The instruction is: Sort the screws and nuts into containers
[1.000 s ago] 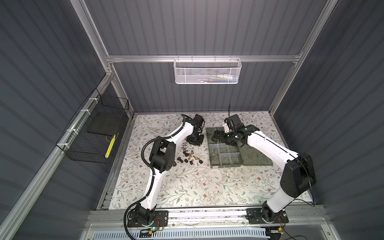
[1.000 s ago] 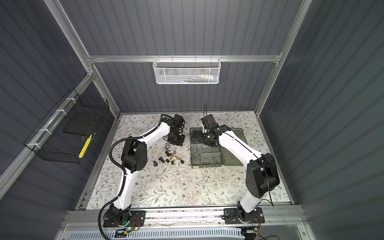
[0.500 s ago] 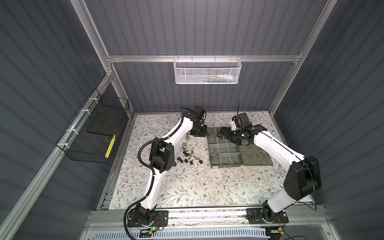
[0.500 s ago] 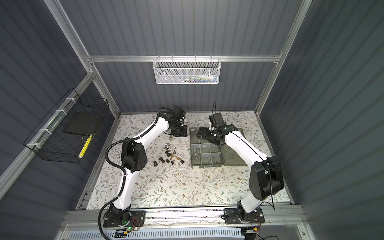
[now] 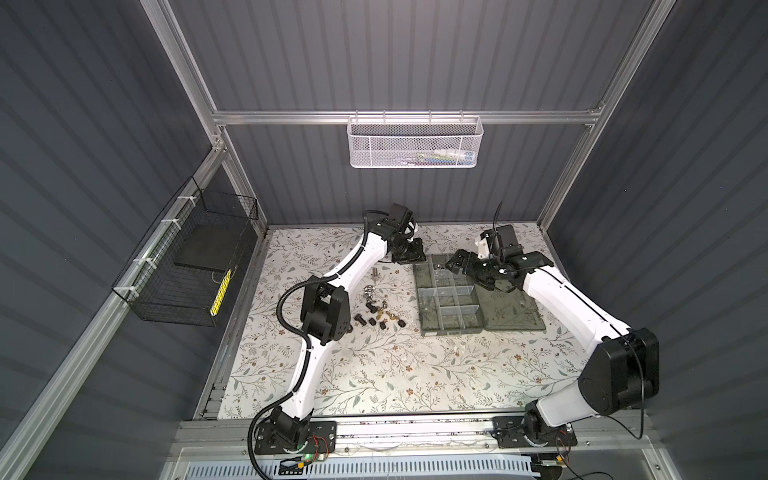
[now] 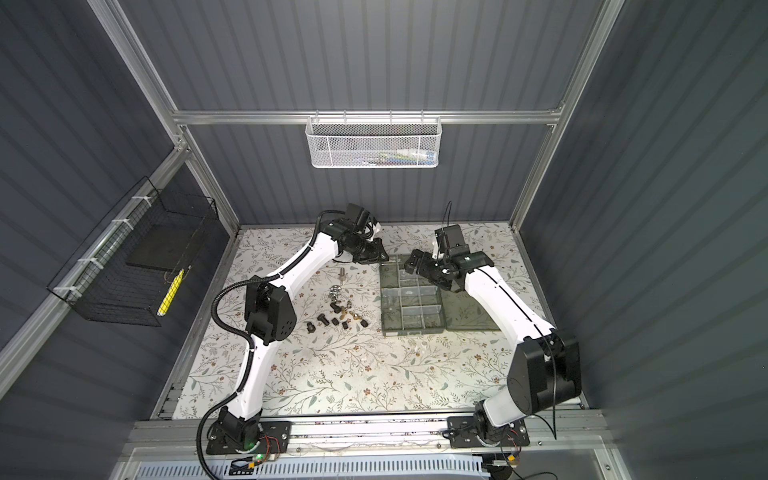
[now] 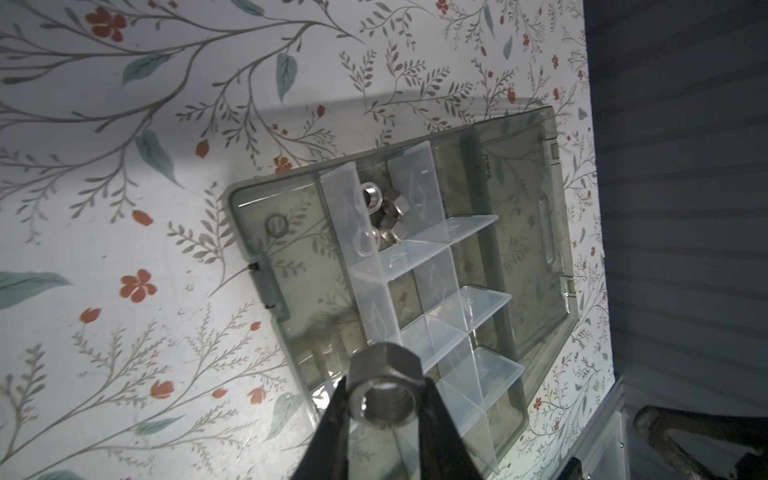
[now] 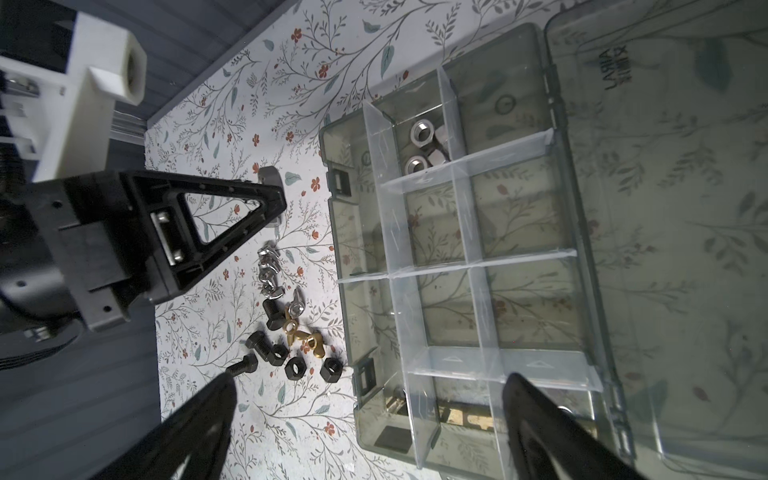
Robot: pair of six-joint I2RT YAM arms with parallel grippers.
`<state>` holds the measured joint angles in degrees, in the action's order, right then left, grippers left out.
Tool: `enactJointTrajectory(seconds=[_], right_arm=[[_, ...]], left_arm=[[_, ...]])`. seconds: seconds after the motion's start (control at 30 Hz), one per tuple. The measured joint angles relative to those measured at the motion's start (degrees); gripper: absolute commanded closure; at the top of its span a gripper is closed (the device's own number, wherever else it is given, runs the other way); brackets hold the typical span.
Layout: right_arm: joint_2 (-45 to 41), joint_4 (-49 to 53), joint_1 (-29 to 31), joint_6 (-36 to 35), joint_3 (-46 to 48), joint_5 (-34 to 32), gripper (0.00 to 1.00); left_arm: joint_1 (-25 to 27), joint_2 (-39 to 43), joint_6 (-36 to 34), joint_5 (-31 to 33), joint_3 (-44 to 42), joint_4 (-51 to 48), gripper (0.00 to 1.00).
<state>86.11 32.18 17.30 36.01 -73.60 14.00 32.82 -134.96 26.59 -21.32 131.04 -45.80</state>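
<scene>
My left gripper (image 7: 383, 401) is shut on a silver hex nut (image 7: 384, 376); in both top views it hovers by the far left corner of the organiser box (image 5: 452, 332) (image 6: 413, 330). Four silver nuts (image 7: 384, 212) (image 8: 426, 145) lie in one far compartment of the containers (image 7: 249, 224) (image 8: 345, 257). Loose screws and nuts (image 5: 376, 309) (image 6: 338, 311) (image 8: 286, 328), silver, black and brass, lie on the table left of the box. My right gripper (image 8: 370, 415) (image 5: 467, 270) stands open and empty above the box's far end.
The box's lid (image 5: 513, 307) lies open flat to the right of the compartments. A lone silver bolt (image 5: 375, 273) sits beyond the pile. A white mesh basket (image 5: 413, 143) hangs on the back wall, a black wire basket (image 5: 187, 266) on the left wall.
My left gripper has risen from the pile and moved toward the box's far left corner with the nut. The right gripper drew back to the right, still open.
</scene>
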Motion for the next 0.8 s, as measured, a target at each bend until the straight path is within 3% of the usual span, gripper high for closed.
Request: enactJointTrajectory(seconds=[0.8], right_arm=[[-10.5, 7.2, -2.1, -0.5, 4.8, -0.9, 0.01]], left_arm=[[2.8, -13.3, 9.3, -3.0, 6.7, 12.7, 0.78]])
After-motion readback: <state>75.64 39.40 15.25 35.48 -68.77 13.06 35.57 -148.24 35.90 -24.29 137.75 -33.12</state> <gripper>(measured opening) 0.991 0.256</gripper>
